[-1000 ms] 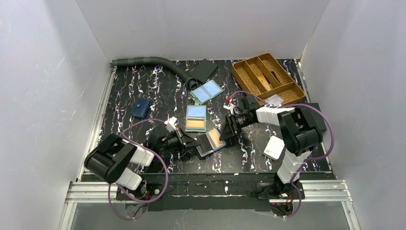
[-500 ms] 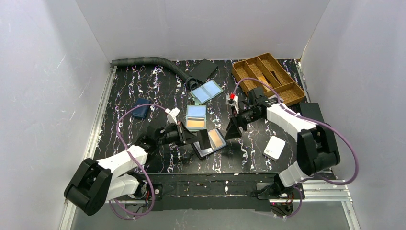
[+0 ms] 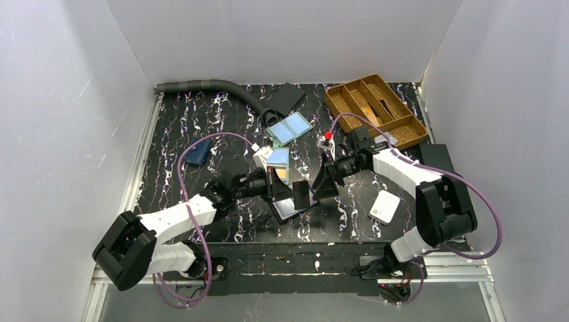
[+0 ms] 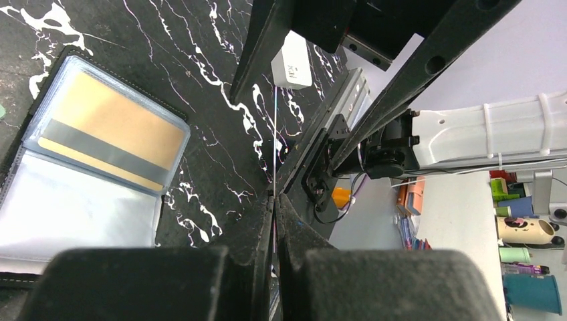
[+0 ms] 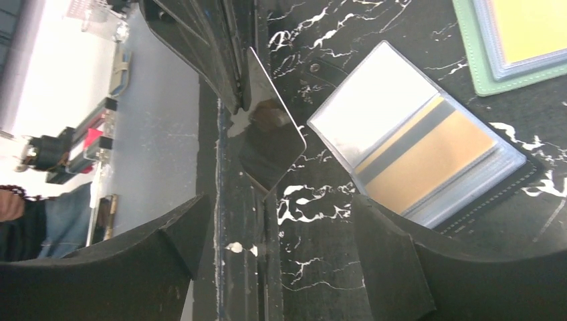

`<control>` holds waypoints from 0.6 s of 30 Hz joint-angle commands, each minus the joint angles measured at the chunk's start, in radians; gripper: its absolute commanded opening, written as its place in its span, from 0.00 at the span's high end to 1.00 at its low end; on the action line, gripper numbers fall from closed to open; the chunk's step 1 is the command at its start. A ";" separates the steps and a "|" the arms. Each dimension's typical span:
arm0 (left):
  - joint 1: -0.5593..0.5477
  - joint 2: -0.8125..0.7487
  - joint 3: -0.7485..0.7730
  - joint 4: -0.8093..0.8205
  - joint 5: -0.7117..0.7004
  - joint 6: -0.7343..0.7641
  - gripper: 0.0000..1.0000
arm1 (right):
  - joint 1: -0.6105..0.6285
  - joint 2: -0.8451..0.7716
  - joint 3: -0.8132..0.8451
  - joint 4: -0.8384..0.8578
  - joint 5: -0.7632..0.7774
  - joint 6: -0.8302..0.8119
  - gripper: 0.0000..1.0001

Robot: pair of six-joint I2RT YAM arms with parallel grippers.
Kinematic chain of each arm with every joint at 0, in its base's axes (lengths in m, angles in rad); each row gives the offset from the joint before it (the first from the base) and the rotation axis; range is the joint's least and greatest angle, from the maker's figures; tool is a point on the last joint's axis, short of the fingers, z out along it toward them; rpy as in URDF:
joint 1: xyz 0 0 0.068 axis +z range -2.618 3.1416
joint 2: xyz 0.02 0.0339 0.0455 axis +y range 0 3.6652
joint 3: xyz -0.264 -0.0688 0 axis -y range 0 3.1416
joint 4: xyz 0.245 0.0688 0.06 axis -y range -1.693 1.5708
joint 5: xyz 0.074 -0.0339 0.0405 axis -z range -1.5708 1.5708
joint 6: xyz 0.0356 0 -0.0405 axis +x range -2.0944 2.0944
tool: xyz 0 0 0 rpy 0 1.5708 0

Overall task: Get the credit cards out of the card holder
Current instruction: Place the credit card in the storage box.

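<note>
The card holder (image 3: 287,209) lies open on the black marbled table, black-edged with clear pockets. One pocket is empty; the other shows an orange card (image 5: 428,160) with a grey stripe, also visible as the orange card (image 4: 107,127) from the left wrist. My left gripper (image 3: 285,190) is shut on a black credit card (image 5: 267,144), held on edge above the table beside the holder. From the left wrist this black card (image 4: 274,134) is a thin line running out of the left gripper (image 4: 274,197). My right gripper (image 3: 324,182) faces it, open, and the right gripper (image 5: 277,207) stands just short of the card's free corner.
A grey-green bifold (image 3: 275,161) with blue and orange cards lies just behind my left gripper. A pale blue bifold (image 3: 290,127), a navy wallet (image 3: 196,153), a wooden tray (image 3: 374,107), a white box (image 3: 384,206) and a grey hose (image 3: 208,87) sit around.
My left gripper has drawn the black card off the holder and carried it right, towards the right gripper. The right gripper has opened wide.
</note>
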 commanded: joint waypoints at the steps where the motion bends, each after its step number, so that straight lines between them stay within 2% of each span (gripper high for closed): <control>1: -0.015 0.008 0.042 -0.012 -0.017 0.029 1.00 | 0.011 0.027 0.002 0.031 -0.108 0.041 0.16; 7: -0.037 0.009 0.050 0.004 -0.027 0.020 1.00 | 0.028 0.058 -0.001 0.069 -0.174 0.091 0.26; 10: -0.044 0.012 0.052 0.012 -0.032 0.016 1.00 | 0.029 0.076 0.005 0.071 -0.211 0.103 0.39; 13: -0.046 0.010 0.047 0.024 -0.035 0.010 1.00 | 0.029 0.090 0.009 0.071 -0.228 0.111 0.55; 18: -0.045 0.005 0.035 0.035 -0.045 -0.004 1.00 | 0.028 0.097 0.015 0.076 -0.240 0.115 0.94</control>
